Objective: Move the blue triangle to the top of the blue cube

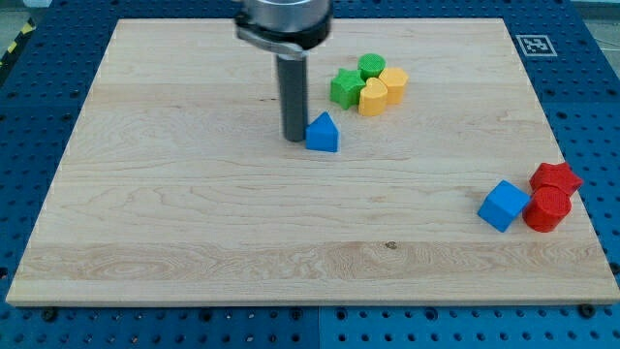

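The blue triangle [324,133] lies on the wooden board [194,223], a little above its middle. My tip [294,139] stands right against the triangle's left side, touching or nearly touching it. The blue cube [503,206] sits far off at the view's lower right, near the board's right edge.
A red star-shaped block [555,178] and a red cylinder [547,209] sit right of the blue cube, touching or nearly so. Up and right of the triangle is a cluster: a green star-shaped block [345,87], a green cylinder [371,67], a yellow heart [373,97] and a yellow hexagon [393,82].
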Action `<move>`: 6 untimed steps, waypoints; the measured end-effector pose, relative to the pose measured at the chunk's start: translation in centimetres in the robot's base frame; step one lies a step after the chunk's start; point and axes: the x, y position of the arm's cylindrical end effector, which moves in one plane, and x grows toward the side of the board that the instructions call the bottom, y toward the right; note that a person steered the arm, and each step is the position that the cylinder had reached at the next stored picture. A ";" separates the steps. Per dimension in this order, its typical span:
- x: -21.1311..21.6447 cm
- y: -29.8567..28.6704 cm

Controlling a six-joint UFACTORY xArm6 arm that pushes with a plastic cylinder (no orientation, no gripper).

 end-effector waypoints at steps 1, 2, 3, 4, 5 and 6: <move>2.6 6.5; 3.8 11.8; 3.8 11.1; 4.0 10.9; 4.1 14.8; 4.4 18.4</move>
